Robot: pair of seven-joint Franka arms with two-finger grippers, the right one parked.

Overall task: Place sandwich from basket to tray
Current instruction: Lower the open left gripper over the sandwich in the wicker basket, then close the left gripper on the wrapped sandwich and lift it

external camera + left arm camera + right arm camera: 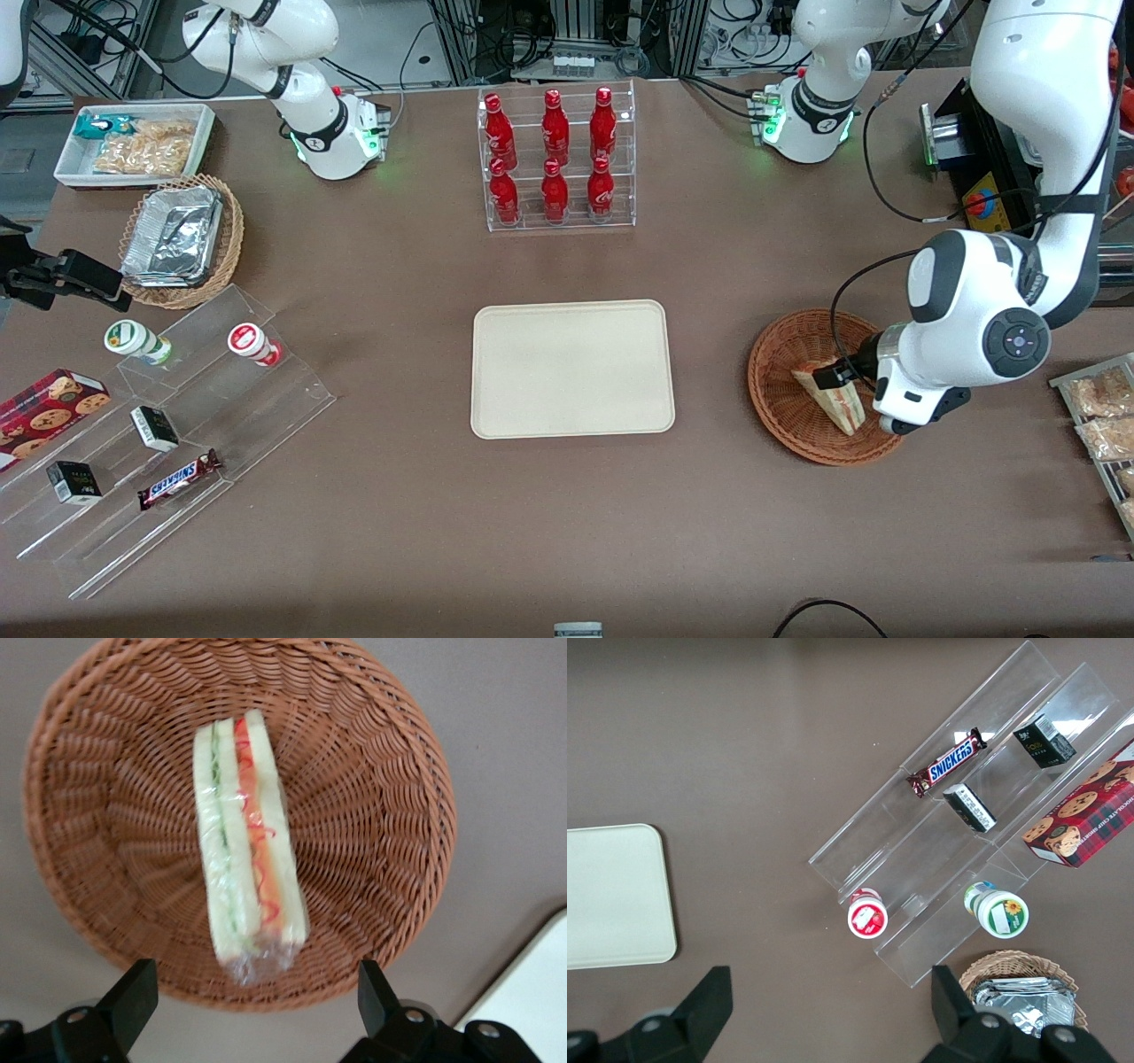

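Observation:
The sandwich (pixel 834 400) (pixel 248 846), a plastic-wrapped white-bread wedge with red-orange and green filling stripes, lies in the round reddish-brown wicker basket (pixel 780 394) (pixel 80 824). My left gripper (pixel 838 377) (pixel 255 992) hangs well above the basket, over the sandwich's end. It is open, and its black fingers (pixel 133 994) stand wide apart with nothing between them. The cream-beige tray (pixel 571 368) (pixel 536 992) (pixel 611 895) lies flat at the table's middle, beside the basket, with nothing on it.
A clear rack of red bottles (pixel 558 155) stands farther from the front camera than the tray. Toward the parked arm's end are a stepped acrylic stand with snacks (pixel 168 425), a tan basket of foil trays (pixel 177 239) and a white bin (pixel 133 142). Bagged snacks (pixel 1103 408) lie beside my arm.

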